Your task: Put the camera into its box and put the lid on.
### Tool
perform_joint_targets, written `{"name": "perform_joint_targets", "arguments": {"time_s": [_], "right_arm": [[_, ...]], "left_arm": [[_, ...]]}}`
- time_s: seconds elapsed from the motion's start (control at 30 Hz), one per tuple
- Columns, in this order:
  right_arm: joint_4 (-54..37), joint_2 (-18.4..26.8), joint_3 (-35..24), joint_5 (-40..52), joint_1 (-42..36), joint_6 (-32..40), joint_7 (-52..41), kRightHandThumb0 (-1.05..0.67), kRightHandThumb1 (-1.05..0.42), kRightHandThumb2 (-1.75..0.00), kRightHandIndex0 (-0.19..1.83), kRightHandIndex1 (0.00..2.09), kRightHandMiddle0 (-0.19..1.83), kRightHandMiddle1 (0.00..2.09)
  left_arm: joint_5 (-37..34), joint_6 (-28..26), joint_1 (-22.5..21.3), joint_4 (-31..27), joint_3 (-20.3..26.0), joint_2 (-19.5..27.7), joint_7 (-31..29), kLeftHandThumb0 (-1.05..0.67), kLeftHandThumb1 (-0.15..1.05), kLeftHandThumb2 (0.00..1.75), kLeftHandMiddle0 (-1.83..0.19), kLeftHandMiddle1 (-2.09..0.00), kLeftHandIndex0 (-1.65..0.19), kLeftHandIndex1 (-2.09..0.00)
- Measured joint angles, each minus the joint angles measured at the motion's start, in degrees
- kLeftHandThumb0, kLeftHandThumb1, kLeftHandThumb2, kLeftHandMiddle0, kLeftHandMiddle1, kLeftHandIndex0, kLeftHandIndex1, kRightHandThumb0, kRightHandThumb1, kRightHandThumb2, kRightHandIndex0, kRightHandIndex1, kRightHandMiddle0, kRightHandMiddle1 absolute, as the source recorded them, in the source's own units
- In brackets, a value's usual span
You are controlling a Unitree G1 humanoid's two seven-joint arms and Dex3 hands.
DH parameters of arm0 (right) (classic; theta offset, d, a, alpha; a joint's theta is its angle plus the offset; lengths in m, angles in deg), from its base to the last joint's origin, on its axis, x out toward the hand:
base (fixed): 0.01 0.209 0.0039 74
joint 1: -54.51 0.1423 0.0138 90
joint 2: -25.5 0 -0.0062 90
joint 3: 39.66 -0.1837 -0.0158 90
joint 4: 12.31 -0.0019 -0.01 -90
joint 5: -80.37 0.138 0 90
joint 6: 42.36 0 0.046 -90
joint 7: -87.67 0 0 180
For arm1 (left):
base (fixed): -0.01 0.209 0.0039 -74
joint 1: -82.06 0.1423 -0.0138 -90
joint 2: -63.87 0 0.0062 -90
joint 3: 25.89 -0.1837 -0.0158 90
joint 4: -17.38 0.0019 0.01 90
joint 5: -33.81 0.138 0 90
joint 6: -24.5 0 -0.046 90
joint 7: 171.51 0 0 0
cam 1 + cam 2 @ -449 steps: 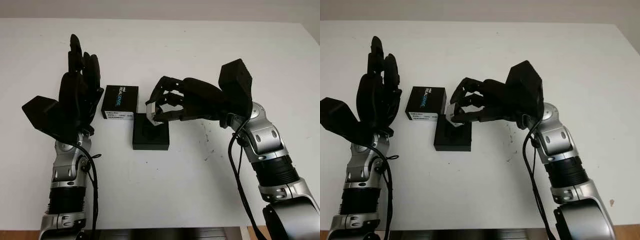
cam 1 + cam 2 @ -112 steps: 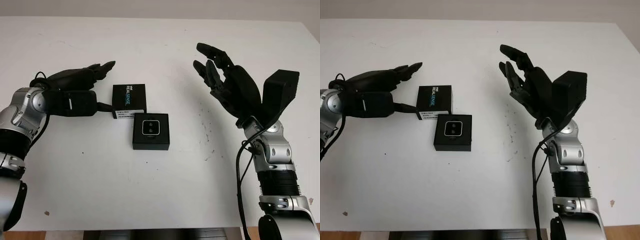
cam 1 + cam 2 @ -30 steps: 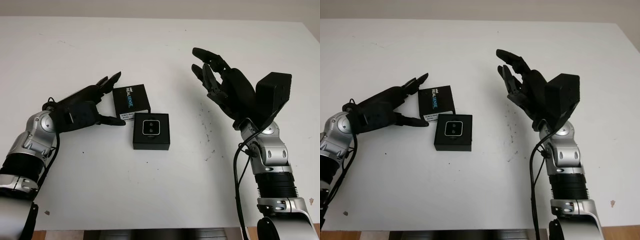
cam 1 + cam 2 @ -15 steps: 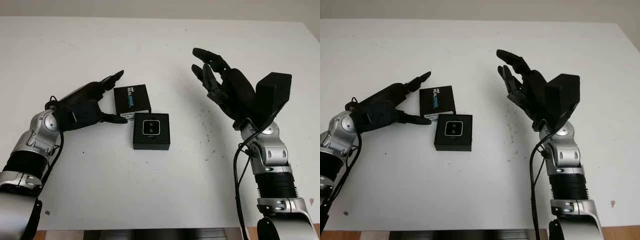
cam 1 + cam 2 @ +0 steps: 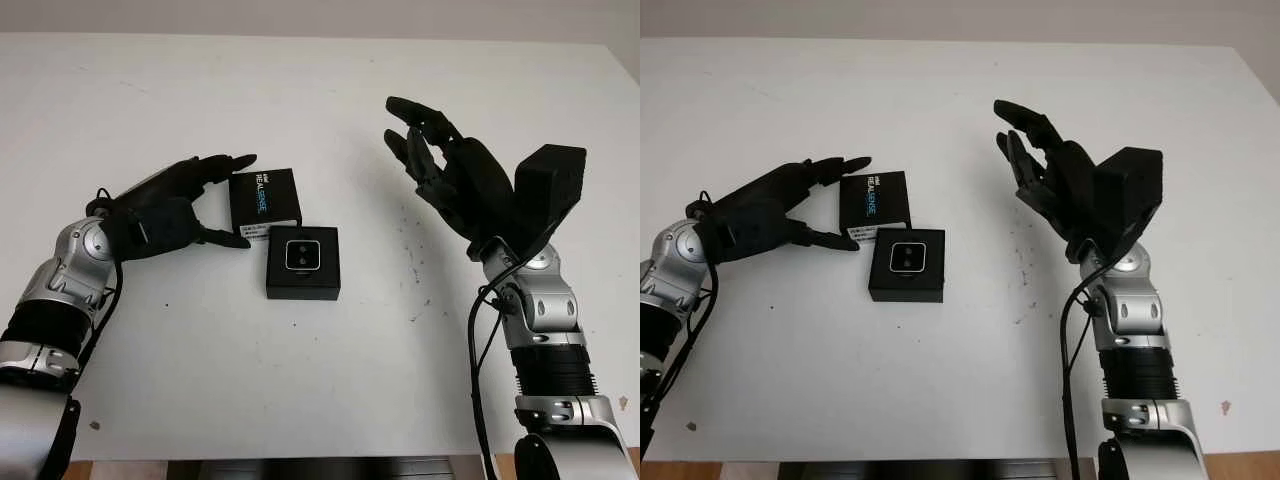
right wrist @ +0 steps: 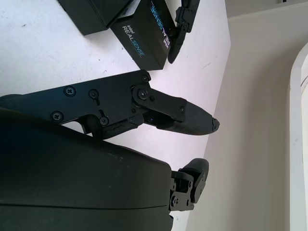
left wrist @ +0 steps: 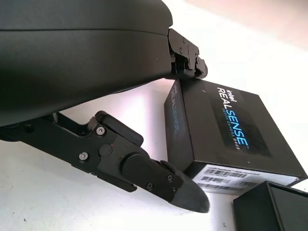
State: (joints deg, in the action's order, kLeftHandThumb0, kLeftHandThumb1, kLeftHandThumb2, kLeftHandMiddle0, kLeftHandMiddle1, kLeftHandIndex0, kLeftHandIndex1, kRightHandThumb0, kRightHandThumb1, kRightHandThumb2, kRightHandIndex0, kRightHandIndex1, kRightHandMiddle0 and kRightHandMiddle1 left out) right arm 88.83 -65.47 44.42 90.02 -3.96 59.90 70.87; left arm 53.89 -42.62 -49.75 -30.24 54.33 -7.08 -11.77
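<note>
The black box base (image 5: 303, 285) sits mid-table with the silver-faced camera (image 5: 301, 255) lying in its recess. Just behind it and to the left lies the black lid (image 5: 268, 196), printed REALSENSE (image 7: 233, 122), flat on the table. My left hand (image 5: 243, 200) comes in from the left and brackets the lid's left side. Its fingers (image 7: 188, 60) reach the lid's far corner and the thumb (image 7: 185, 192) sits by the near, labelled side. The lid is still on the table. My right hand (image 5: 440, 150) is open and raised to the right of the box, holding nothing.
The white table (image 5: 320, 380) spreads around the box on all sides. A few dark specks (image 5: 410, 262) mark the surface right of the box. The table's far edge runs along the top of the eye views.
The left hand's fingers have curled in toward the lid's far corner over the last second. The lid has turned slightly. The right hand has opened and moved away from the box since the first pictures.
</note>
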Motion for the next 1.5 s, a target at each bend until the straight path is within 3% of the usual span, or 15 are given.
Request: {"name": "perform_joint_targets", "arguments": {"time_s": [0.13,0.33,0.53,0.83,0.87,1.03,1.33,1.5], "right_arm": [[0.00,0.01,-0.01,0.02,-0.03,0.00,-0.13,-0.52,-1.05,-0.66,0.18,0.06,-0.07,0.62],[0.00,0.00,-0.12,0.06,-0.10,0.01,0.03,-0.51,-1.05,-0.65,0.18,0.06,-0.07,0.63],[0.00,-0.20,-0.13,0.12,-0.34,0.01,0.88,-0.51,-1.05,-0.64,0.19,0.06,-0.08,0.65],[0.00,-0.59,-0.05,0.03,-0.52,0.19,1.42,-0.53,-1.05,-0.62,0.20,0.07,-0.09,0.70],[0.00,-0.59,0.00,-0.02,-0.58,0.16,1.41,-0.54,-1.05,-0.61,0.21,0.07,-0.09,0.71],[0.00,-0.75,0.21,-0.36,-1.00,-0.13,1.59,-0.54,-1.05,-0.61,0.22,0.07,-0.10,0.76],[0.10,-1.08,0.43,-0.17,-1.37,-0.51,0.50,-0.53,-1.05,-0.62,0.21,0.06,-0.14,0.81],[0.10,-1.09,0.44,-0.10,-1.47,-0.50,0.16,-0.54,-1.05,-0.62,0.20,0.06,-0.16,0.81]], "left_arm": [[0.21,3.32,1.00,0.10,0.16,-1.46,5.75,-0.45,0.84,0.06,-0.20,-1.27,-0.49,-0.37],[-0.89,6.24,3.02,1.26,1.80,-5.68,14.85,-0.41,0.91,0.06,-0.30,-1.44,-0.32,-1.09],[-3.40,6.64,3.52,3.17,3.73,-8.81,17.91,-0.38,1.00,0.06,-0.27,-1.59,-0.26,-1.39],[-4.83,5.93,3.85,4.68,5.12,-11.14,20.34,-0.39,1.03,0.06,-0.19,-1.79,-0.16,-1.55],[-5.06,5.63,3.86,4.68,5.20,-11.14,20.15,-0.37,1.04,0.08,-0.16,-1.90,-0.15,-1.54],[-5.42,4.68,3.85,4.67,5.65,-11.10,20.08,-0.31,1.05,0.17,-0.12,-2.05,-0.13,-1.59],[-7.95,-0.70,3.03,4.52,9.47,-9.84,21.13,-0.26,1.05,0.24,-0.15,-1.76,-0.11,-1.52],[-9.61,-0.65,2.95,3.41,11.63,-8.31,21.02,-0.29,1.05,0.24,-0.16,-1.75,-0.11,-1.52]]}}
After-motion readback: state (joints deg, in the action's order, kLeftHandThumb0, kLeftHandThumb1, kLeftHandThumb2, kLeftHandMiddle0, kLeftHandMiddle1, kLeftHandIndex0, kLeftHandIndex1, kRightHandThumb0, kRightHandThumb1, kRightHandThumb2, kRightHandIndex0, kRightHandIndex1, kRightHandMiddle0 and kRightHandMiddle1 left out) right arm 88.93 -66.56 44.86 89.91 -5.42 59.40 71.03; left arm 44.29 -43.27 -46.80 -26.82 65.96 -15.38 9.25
